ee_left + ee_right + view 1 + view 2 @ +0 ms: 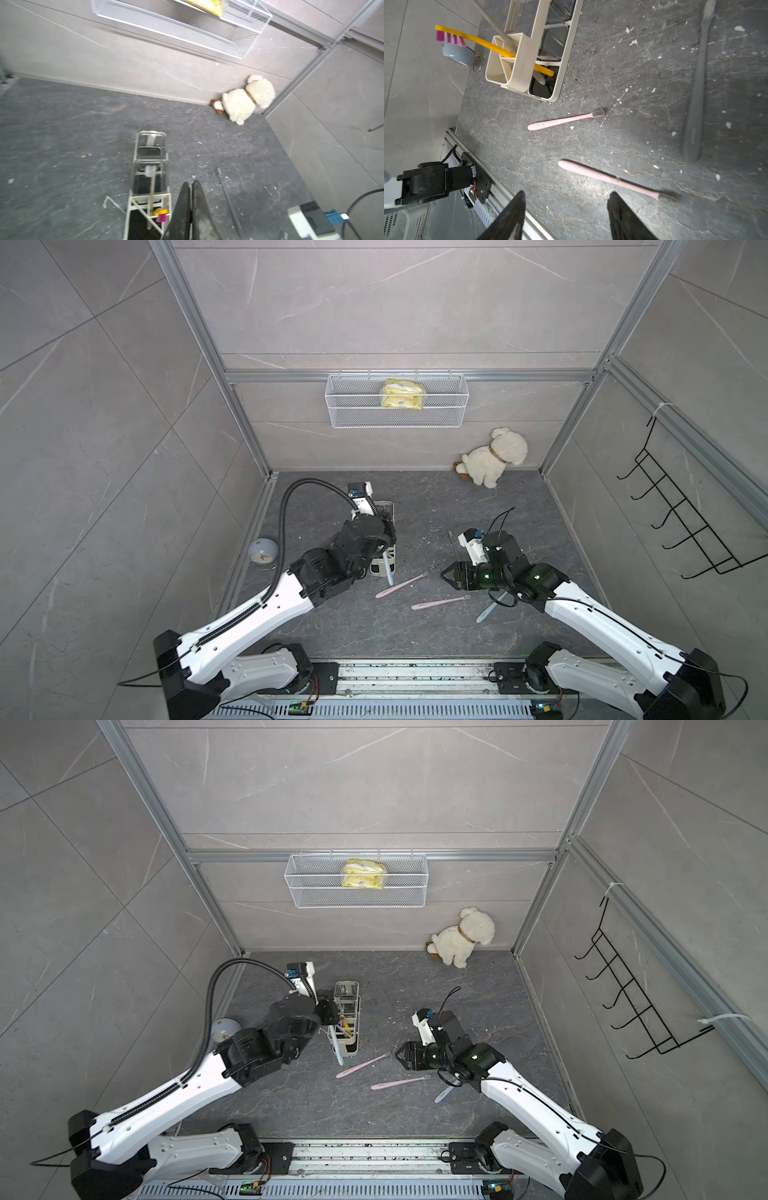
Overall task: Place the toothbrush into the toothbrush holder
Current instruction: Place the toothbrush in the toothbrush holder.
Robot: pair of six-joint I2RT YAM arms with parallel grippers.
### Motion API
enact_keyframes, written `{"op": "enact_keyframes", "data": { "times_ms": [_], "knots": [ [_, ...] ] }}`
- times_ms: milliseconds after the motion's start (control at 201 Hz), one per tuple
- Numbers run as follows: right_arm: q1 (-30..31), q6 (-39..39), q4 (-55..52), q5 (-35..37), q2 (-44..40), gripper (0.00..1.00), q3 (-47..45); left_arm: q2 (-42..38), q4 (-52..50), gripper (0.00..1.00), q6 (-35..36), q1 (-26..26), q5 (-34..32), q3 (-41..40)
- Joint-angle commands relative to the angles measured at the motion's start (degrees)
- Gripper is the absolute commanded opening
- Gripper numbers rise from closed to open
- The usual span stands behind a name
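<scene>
- Lettering [693, 136] on grey toothbrush [698, 83] handle, too blurred to read.
- Left gripper [191, 184] jaws together on light-blue toothbrush, beside toothbrush holder [134, 158].
- Right gripper [567, 193] jaws apart, empty.

free: table [415, 990] past toothbrush holder [521, 68] toward plush dog [461, 938] | in the way: left arm [286, 1027] crowding it, pink toothbrushes [564, 120] off its near end

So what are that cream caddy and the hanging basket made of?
The toothbrush holder looks like matte cream plastic: smooth moulded sides, rounded corners. The basket seems to be white-coated wire mesh: thin criss-crossed strands, see-through.
</scene>
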Motion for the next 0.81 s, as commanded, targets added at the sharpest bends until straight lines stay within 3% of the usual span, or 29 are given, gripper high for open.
{"op": "enact_keyframes", "data": {
  "times_ms": [0,289,493,802],
  "knots": [
    [0.31,1.3,3.47,-1.55,1.48,0.65,-0.4,-0.94,20.28,0.0,10.76,0.11,-10.79,-8.14],
    [0.31,1.3,4.21,-1.46,2.39,0.65,-1.4,9.32,51.1,0.0,26.65,0.03,-15.48,-12.15],
    [0.33,1.16,4.79,-1.64,2.79,0.65,-2.44,15.0,56.48,0.0,32.45,1.41,-18.5,-10.52],
    [0.28,0.16,4.82,-1.42,4.05,0.65,-2.55,15.12,61.78,0.0,29.17,5.03,-18.16,-15.67]
  ]
}}
